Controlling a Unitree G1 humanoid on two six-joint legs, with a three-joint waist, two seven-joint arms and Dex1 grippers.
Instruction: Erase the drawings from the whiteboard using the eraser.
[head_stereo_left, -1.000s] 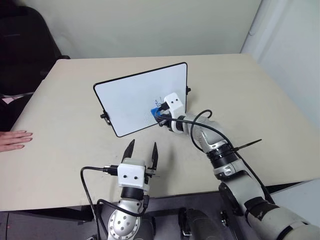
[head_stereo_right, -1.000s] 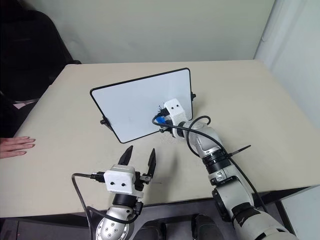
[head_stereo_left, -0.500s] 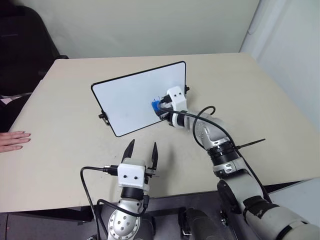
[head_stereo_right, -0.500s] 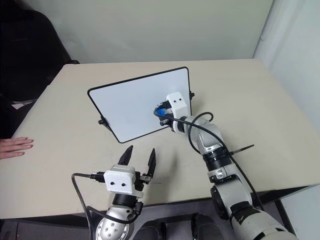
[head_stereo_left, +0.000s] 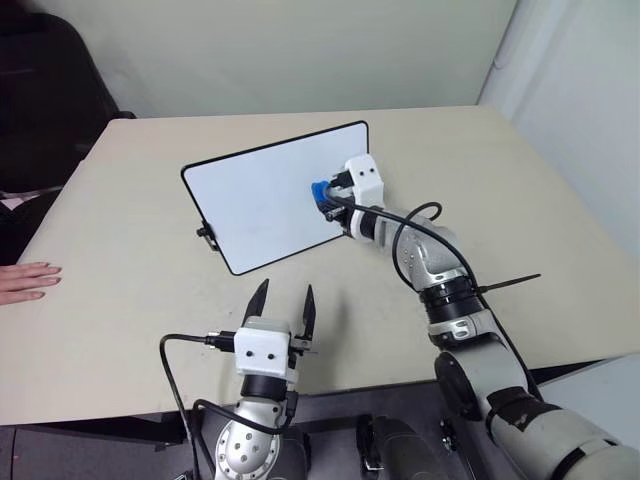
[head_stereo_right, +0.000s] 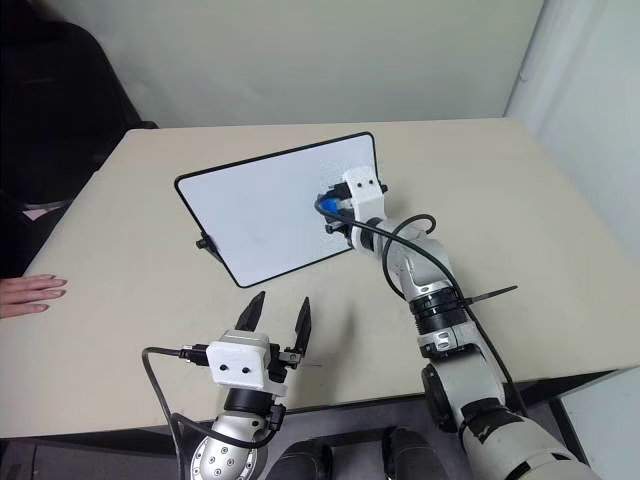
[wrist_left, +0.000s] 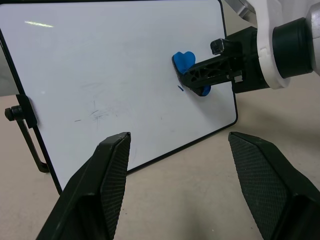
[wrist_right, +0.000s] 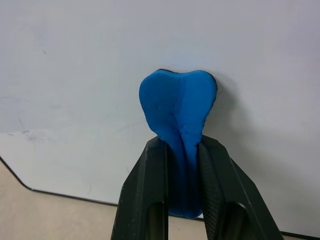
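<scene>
The whiteboard (head_stereo_left: 265, 200) stands propped on the beige table (head_stereo_left: 520, 200), leaning back on its small black side knobs, its long side running across the table and slanting away toward the right, its white face turned to the robot. The right gripper (head_stereo_left: 330, 197) reaches in from the right with its two black fingers (wrist_right: 145, 200) pinched tight on the eraser (wrist_right: 178, 112), a soft bright blue block squeezed so that it bulges out past the fingertips, and its long side is pressed flat against the board's face near its right edge, a little above mid-height. The eraser's long axis runs across the fingers, along the board's face. Just beside the eraser, from the left wrist's angle, a tiny blue stroke of the drawings (wrist_left: 180, 88) sits on the white surface, with faint grey smudges lower on the board. The left gripper (head_stereo_left: 283, 300) hovers low over the table in front of the board, its fingers spread apart and holding nothing. A person's hand (head_stereo_left: 28, 278) rests flat at the table's left edge.
</scene>
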